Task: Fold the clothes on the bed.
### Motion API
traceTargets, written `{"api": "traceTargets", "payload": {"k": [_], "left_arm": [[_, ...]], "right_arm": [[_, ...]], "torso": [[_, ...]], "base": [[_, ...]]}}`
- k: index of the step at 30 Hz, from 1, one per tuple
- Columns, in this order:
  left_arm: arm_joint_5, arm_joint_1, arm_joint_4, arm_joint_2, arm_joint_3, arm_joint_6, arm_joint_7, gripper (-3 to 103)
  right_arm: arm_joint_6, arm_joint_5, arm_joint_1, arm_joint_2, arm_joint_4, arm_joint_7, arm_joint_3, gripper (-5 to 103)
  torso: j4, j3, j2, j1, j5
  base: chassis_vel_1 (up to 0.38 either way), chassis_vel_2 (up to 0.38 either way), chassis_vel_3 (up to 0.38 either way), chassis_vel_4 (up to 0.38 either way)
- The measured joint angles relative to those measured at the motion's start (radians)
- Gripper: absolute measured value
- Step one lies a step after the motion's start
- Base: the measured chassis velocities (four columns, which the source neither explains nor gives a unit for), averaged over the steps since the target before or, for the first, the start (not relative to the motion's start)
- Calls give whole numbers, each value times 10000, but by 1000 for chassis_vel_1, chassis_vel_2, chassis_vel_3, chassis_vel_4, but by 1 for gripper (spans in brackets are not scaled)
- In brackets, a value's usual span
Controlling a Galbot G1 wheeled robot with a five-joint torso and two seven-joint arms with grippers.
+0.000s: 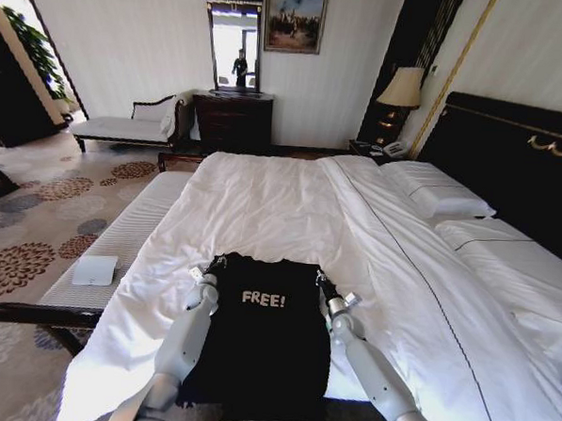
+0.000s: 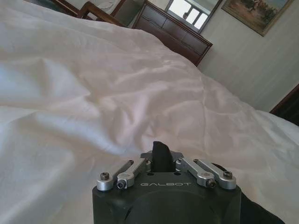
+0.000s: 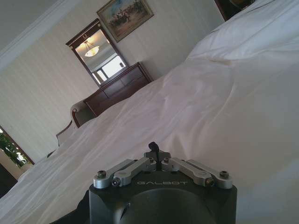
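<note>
Black soft-cloth T-shirt with white "FREE!" lettering [image 1: 260,337] lies flat on your white-duveted double bed [image 1: 262,205], at the near edge. Your left claw [image 1: 211,265] is closing on a far corner of it, and your right claw pinches the other.

You see two silver-grey jointed arms, the left gripper [image 2: 161,154] and right gripper [image 3: 154,150] each black-bodied, marked GALBOT, with screwed silver linkage bars.

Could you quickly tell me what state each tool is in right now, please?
Left tool: closing on the far left corner of the black T-shirt.
Right tool: closed on the T-shirt's far right corner.
</note>
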State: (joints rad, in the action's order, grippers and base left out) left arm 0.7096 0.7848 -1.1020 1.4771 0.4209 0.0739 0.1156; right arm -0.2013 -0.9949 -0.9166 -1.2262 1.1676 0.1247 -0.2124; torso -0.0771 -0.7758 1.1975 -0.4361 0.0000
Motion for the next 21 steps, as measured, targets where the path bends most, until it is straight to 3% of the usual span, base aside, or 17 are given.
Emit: {"api": "traceTargets", "payload": {"k": [5,13,17,21], "left_arm": [[178,217,-501,-189,-2,70,0,3],[634,736,-1989,-695,-84,290,66,0],[1420,1110,-3791,-1527,-177,455,110,0],[2124,1161,-4717,-2173,-198,506,117,0]], "right_arm": [[-16,-27,-237,151,699,-299,-126,0],[-11,-226,-858,888,2470,-724,-382,0],[-7,-695,-1347,1948,4350,-889,-705,0],[-8,-1141,-1473,2577,5465,-885,-869,0]], "torso": [[0,0,0,0,0],[0,0,-1,0,-1],[-1,0,0,2,0],[-1,1,1,3,-2]], "base": [[0,0,0,0],[0,0,0,0],[0,0,0,0],[0,0,0,0]]}}
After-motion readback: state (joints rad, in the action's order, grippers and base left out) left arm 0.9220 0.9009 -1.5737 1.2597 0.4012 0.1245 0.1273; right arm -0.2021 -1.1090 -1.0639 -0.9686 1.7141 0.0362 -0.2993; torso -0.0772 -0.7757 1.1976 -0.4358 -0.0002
